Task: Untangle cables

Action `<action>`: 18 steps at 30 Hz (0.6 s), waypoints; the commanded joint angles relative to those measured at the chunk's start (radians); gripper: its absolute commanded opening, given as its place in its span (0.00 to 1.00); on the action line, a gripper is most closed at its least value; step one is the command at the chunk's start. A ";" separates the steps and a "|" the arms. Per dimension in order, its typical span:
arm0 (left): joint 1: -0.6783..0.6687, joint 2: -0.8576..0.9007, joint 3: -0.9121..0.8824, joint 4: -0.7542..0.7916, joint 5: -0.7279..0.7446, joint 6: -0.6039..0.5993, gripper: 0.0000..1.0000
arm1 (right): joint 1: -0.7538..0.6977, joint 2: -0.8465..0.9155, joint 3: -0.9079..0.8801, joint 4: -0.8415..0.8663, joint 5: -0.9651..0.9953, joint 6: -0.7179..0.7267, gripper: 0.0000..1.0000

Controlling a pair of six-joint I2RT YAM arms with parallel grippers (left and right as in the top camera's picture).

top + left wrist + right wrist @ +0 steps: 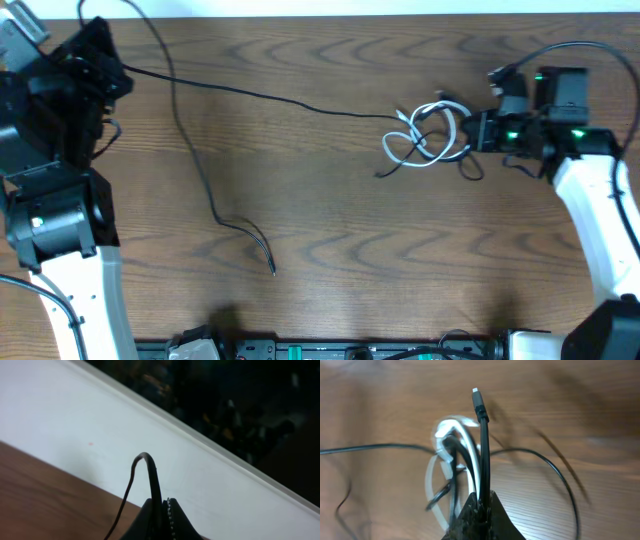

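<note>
The cables form a small knot point(428, 138) at the right of the table, with a white cable point(398, 150) looped through black ones. My right gripper point(476, 131) sits at the knot's right edge. In the right wrist view that gripper point(484, 497) is shut on a black cable point(483, 445) whose plug end point(476, 393) sticks up past the white loop point(446, 430). A long black cable point(260, 96) runs from the knot across to my left gripper point(112, 72) at the far left. In the left wrist view this gripper point(162, 506) is shut on that black cable point(146, 458), which arches over the jaws.
Another black strand point(200, 180) curves down from the far left edge and ends loose near the table's front point(272, 268). The white wall point(100, 420) lies just beyond the table's far edge, behind the left gripper. Both arm bases stand at the front corners.
</note>
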 commanded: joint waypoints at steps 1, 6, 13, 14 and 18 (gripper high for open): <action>0.060 0.006 0.020 -0.002 -0.007 0.003 0.08 | -0.062 -0.004 0.017 -0.017 0.079 0.005 0.01; 0.111 0.027 0.020 -0.072 -0.006 0.004 0.07 | -0.073 0.029 0.017 -0.025 -0.036 -0.052 0.01; 0.110 0.074 0.020 -0.130 0.086 0.053 0.07 | 0.005 0.107 0.017 -0.031 -0.037 -0.059 0.01; 0.109 0.080 0.020 -0.128 0.093 0.054 0.07 | 0.011 0.125 0.017 -0.031 -0.037 -0.059 0.03; 0.109 0.091 0.020 -0.071 0.163 0.056 0.08 | 0.018 0.195 0.017 -0.033 -0.037 -0.055 0.59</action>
